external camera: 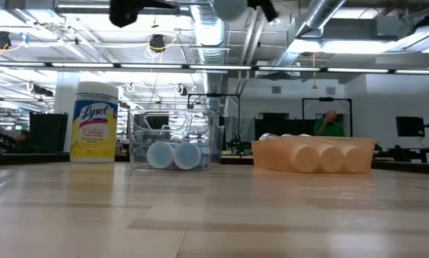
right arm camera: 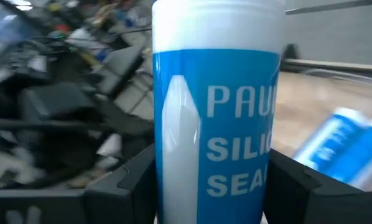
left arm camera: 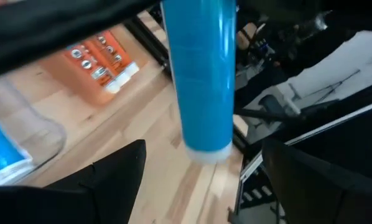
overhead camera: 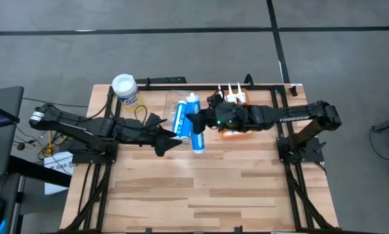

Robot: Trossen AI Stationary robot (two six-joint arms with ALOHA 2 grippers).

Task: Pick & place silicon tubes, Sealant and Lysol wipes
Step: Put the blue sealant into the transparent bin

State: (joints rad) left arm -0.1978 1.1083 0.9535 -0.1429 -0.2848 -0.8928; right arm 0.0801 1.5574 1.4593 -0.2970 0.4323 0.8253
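The right gripper [overhead camera: 196, 123] was clamped on a blue silicone tube [overhead camera: 197, 127], its long axis running front to back, nozzle toward the table's rear, beside the clear bin [overhead camera: 176, 116]. The left gripper [overhead camera: 170, 141] sat open nearby.

An industrial lab or workshop — exposed ceiling ducts [external camera: 207, 29], strip lights, monitors [external camera: 409, 126] — behind the wooden table [external camera: 214, 215].

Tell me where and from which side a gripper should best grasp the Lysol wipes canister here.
Probably the label-covered body, below the lid, coming in level from the open table side. The Lysol wipes stand upright at the table's far left corner, with the clear bin close beside them, so that flank looks cramped. The round white lid seems wide for a top-down pinch, while the straight cylindrical wall gives two fingers parallel contact.
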